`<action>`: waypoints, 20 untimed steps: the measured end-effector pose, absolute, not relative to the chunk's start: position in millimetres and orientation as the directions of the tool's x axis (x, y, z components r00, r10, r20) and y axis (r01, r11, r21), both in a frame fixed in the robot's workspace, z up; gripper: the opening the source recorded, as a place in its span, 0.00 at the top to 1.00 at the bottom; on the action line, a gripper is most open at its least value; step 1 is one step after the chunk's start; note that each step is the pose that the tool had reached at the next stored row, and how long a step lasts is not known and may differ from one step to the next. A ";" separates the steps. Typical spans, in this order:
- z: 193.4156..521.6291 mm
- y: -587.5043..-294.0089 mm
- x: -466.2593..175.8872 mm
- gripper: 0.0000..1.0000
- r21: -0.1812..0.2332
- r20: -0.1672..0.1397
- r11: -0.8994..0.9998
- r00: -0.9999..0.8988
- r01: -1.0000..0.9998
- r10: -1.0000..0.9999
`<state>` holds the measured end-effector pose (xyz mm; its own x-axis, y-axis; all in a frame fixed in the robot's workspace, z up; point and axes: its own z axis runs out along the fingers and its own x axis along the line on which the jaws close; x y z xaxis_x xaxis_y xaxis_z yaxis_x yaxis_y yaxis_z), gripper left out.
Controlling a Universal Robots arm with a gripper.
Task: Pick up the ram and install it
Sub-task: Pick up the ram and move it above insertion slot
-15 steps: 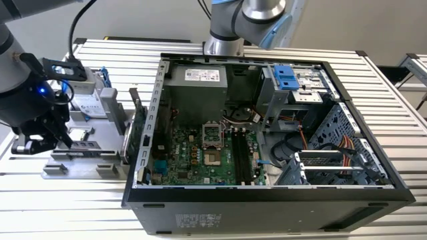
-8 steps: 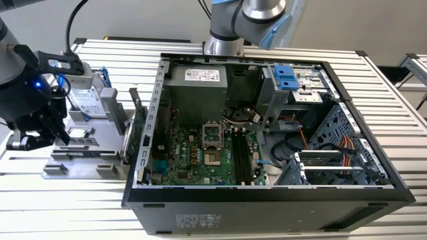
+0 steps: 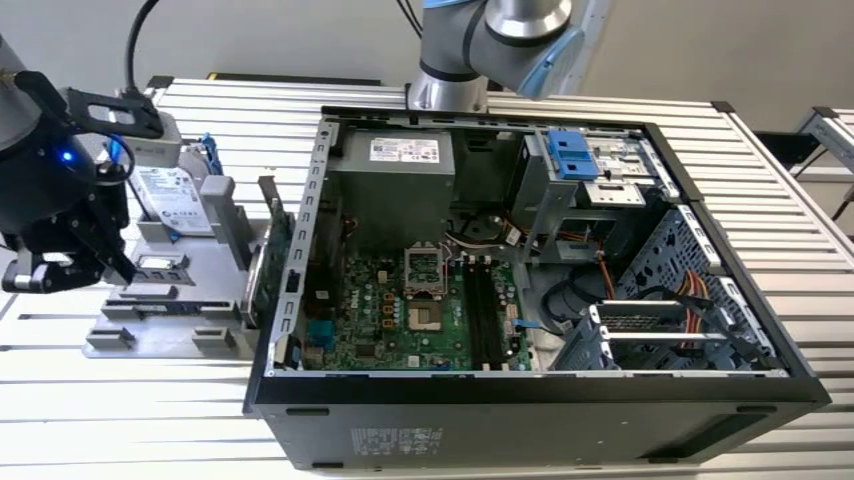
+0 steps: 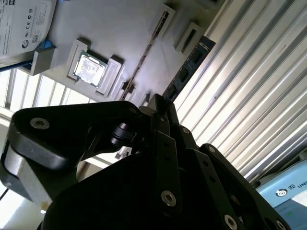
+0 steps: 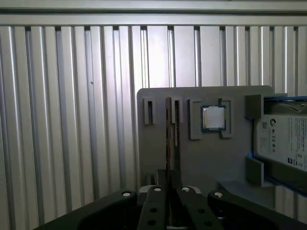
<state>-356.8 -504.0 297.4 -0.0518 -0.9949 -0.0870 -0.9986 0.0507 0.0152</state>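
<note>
The ram (image 4: 188, 67) is a thin dark stick with small chips. In the first wrist view it is seen edge-on (image 5: 169, 139), standing over the slots of the grey holder (image 5: 158, 158). My gripper (image 5: 170, 191) is closed around the ram's near end, with a finger on each side. In the second wrist view the gripper (image 4: 162, 104) grips the stick's end, and the far end reaches past the holder's edge (image 4: 144, 19) over the slatted table. In the exterior view the gripper (image 3: 118, 268) hangs over the holder (image 3: 160, 335) at the exterior view's left, away from the open computer case (image 3: 534, 390).
On the holder also sit a square silver processor chip (image 5: 212, 118) and a hard drive (image 5: 283, 139) with a blue bracket. The case's motherboard (image 3: 400, 320) lies exposed, with long slots (image 3: 483, 310) beside the processor socket. The slatted metal table (image 3: 120, 420) surrounds everything.
</note>
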 end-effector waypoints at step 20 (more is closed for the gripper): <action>325.7 -504.0 -357.1 1.00 0.015 -0.092 0.052 -0.053 -0.999 -0.994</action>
<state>-357.1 -504.0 325.7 -0.0534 -0.9943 -0.0923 -0.9985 0.0522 0.0149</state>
